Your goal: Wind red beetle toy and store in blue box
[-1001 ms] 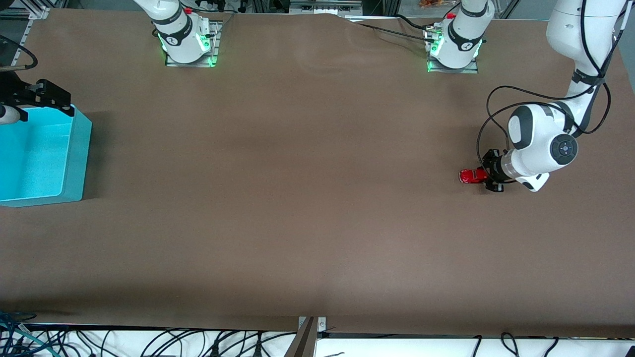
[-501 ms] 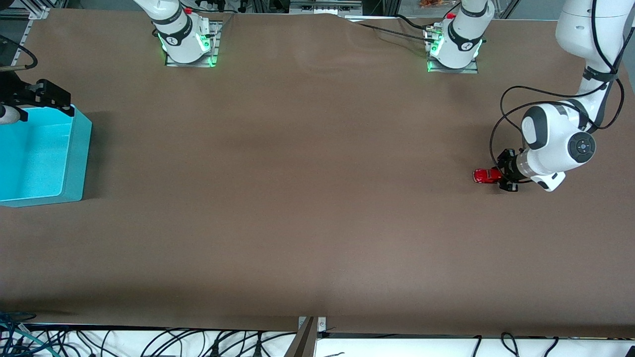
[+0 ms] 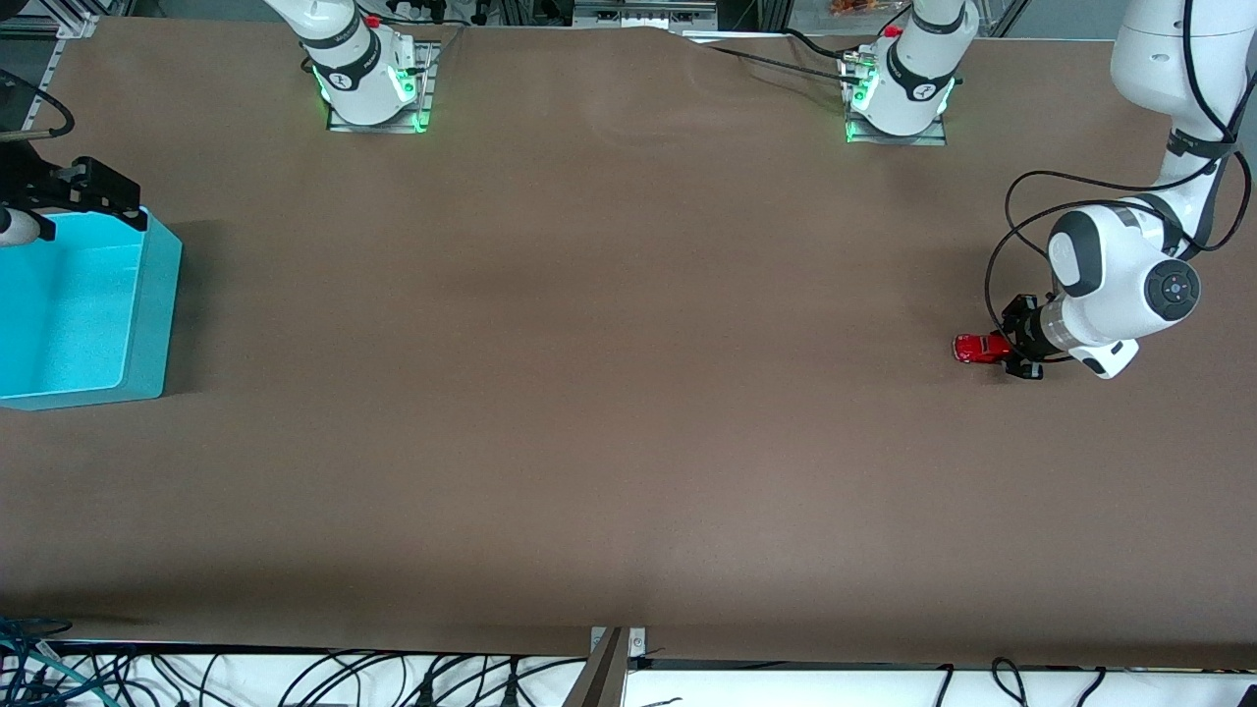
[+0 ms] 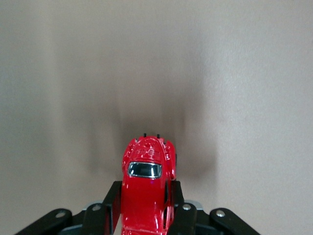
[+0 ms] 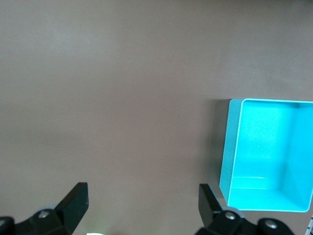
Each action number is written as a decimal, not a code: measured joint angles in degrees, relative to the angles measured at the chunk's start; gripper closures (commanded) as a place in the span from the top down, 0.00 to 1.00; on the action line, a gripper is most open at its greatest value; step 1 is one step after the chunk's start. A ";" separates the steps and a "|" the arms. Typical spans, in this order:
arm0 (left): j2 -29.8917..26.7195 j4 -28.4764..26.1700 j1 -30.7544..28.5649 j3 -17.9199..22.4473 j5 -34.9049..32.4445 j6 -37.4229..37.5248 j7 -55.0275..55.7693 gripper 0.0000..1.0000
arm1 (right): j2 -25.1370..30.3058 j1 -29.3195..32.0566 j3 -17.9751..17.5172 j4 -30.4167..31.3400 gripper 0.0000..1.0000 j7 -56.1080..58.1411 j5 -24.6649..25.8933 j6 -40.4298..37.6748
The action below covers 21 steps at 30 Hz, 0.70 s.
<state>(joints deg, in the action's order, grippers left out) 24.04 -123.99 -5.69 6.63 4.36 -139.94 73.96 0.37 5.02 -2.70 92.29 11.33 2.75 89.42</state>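
The red beetle toy [image 3: 975,348] is down at the table surface near the left arm's end, its nose pointing toward the right arm's end. My left gripper [image 3: 1004,347] is shut on its rear half. In the left wrist view the black fingers [image 4: 113,200] press both flanks of the red beetle toy [image 4: 146,191]. The blue box [image 3: 152,304] stands empty at the right arm's end of the table. My right gripper [image 3: 74,191] hangs over the box's edge nearest the bases, open and holding nothing. In the right wrist view my right gripper [image 5: 142,200] frames bare table, with the blue box [image 5: 230,147] off to one side.
The two arm bases [image 3: 371,83] [image 3: 899,93] stand with green lights along the table edge farthest from the front camera. A black cable [image 3: 992,285] loops from the left wrist over the table. More cables [image 3: 393,678] lie below the edge nearest the camera.
My left gripper has dragged the red beetle toy along the table toward the left arm's end. The right arm has not moved.
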 measured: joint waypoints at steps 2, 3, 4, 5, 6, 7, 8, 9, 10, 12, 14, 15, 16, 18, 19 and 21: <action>0.02 0.04 0.00 0.02 -0.02 0.00 0.00 0.05 | 0.00 0.00 0.00 0.00 1.00 0.00 0.00 0.00; 0.05 0.07 0.00 0.04 -0.03 0.00 -0.01 0.12 | 0.00 0.00 0.00 0.00 1.00 0.00 0.00 0.00; 0.07 0.11 0.00 0.07 -0.03 0.00 -0.01 0.20 | 0.00 0.00 0.00 0.00 1.00 0.00 0.00 0.00; 0.10 0.16 0.00 0.10 -0.03 0.00 -0.02 0.24 | 0.00 0.00 0.00 0.00 1.00 0.00 0.00 0.00; 0.14 0.22 -0.01 0.14 -0.04 0.00 -0.03 0.27 | 0.00 0.00 0.00 0.00 1.00 0.00 0.00 0.00; 0.17 0.27 -0.01 0.16 -0.04 0.00 -0.04 0.34 | 0.00 0.00 0.00 0.00 1.00 0.00 0.00 0.00; 0.21 0.33 -0.02 0.19 -0.04 0.00 -0.05 0.44 | 0.00 0.00 0.00 0.00 1.00 0.00 0.00 0.00; 0.24 0.38 -0.02 0.21 -0.04 0.01 -0.06 0.49 | 0.00 0.00 0.00 0.00 1.00 0.00 0.00 0.00; 0.26 0.41 -0.03 0.22 -0.04 0.02 -0.07 0.49 | 0.00 0.00 0.00 0.00 1.00 0.00 0.00 0.00; 0.30 0.46 -0.04 0.24 -0.04 0.02 -0.08 0.55 | 0.00 0.00 0.00 0.00 1.00 0.00 0.00 0.00; 0.45 0.63 -0.04 0.29 -0.04 -0.01 -0.08 0.62 | 0.00 0.00 0.00 0.00 1.00 0.00 0.00 0.00; 0.53 0.75 -0.04 0.32 -0.04 -0.01 -0.08 0.63 | 0.00 0.00 0.00 0.00 1.00 0.00 0.00 0.00; 0.59 0.84 -0.04 0.34 -0.04 -0.01 -0.08 0.64 | 0.00 0.00 0.00 0.00 1.00 0.00 0.00 0.00; 0.71 1.02 -0.04 0.39 -0.04 -0.02 -0.08 0.69 | 0.00 0.00 0.00 0.00 1.00 0.00 0.00 0.00; 0.77 1.12 -0.04 0.41 -0.04 -0.03 -0.08 0.69 | 0.00 0.00 0.00 0.00 1.00 0.00 0.00 0.00; 0.93 1.34 -0.04 0.44 -0.04 -0.04 -0.08 0.69 | 0.00 0.00 0.00 0.00 1.00 0.00 0.00 0.00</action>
<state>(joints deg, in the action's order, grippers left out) 24.96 -122.65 -5.73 7.07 4.31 -139.99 73.89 0.37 5.02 -2.70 92.28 11.33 2.75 89.42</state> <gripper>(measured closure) 0.322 0.000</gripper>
